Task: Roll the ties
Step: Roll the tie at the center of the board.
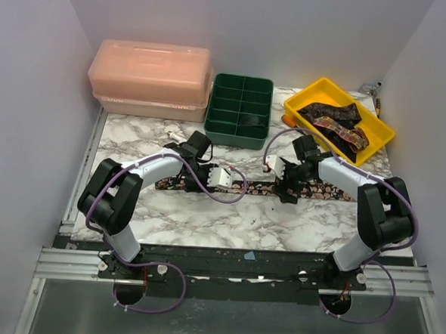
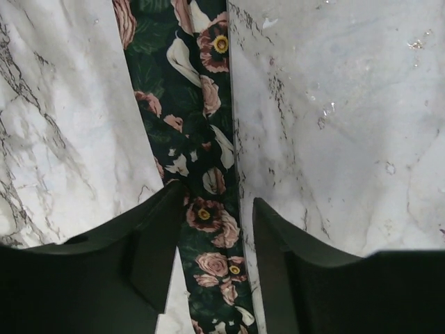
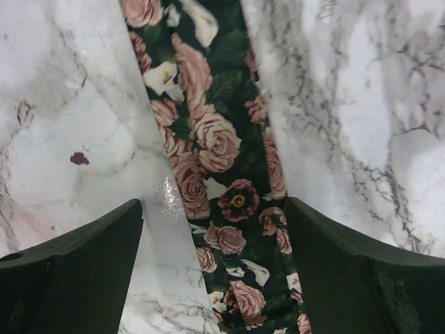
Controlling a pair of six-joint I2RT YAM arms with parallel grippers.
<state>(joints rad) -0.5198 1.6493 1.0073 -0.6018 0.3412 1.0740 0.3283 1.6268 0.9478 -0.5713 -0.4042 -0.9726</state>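
My left gripper and right gripper both hang with jaws spread apart, each straddling one floral tie that lies stretched flat across the marble table. More ties sit heaped in the yellow tray at the far right, beside a green tray.

The left arm and right arm share pale grey-white tubular links joined by bulky black joint housings. Thin lilac cables loop loosely along each arm and curl below the black bases. A white block sits by each wrist. The left gripper and right gripper have matte black, wedge-shaped fingers.
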